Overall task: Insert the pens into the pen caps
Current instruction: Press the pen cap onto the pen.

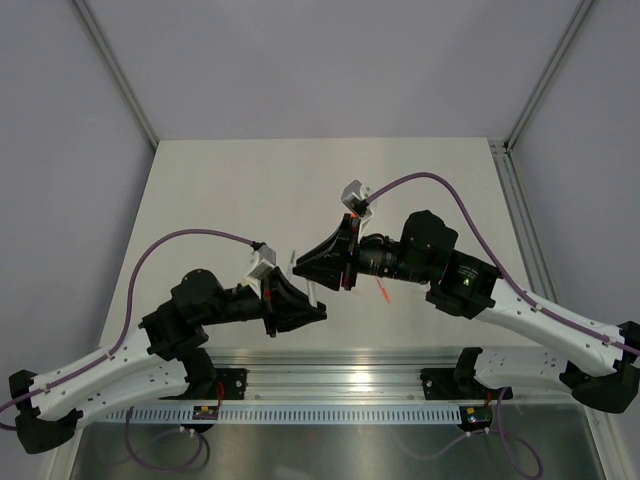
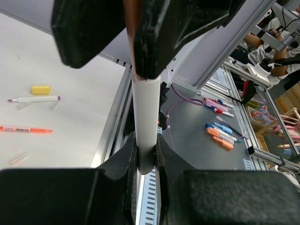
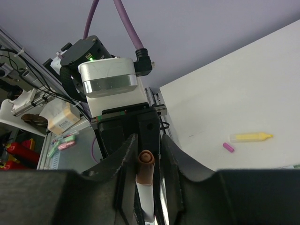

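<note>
My left gripper [image 2: 146, 159] is shut on a white pen [image 2: 144, 117] and holds it above the table's near edge. My right gripper [image 3: 146, 161] faces it and is closing on a brownish-maroon pen cap [image 3: 146, 164], which sits on the end of the white pen [image 3: 147, 199]. In the top view the two grippers, left [image 1: 318, 312] and right [image 1: 298, 265], meet tip to tip with the pen [image 1: 313, 292] between them. An orange-red pen [image 2: 26, 129], a white pen with purple ends [image 2: 35, 99] and a pale yellow cap [image 2: 40, 89] lie on the table.
A pale yellow highlighter [image 3: 251, 137] and a small pink cap [image 3: 228, 147] lie on the table. A clear cap [image 2: 18, 158] lies near the front edge. The aluminium rail [image 1: 340, 365] runs along the near edge. Spare pens [image 2: 220, 136] lie off the table.
</note>
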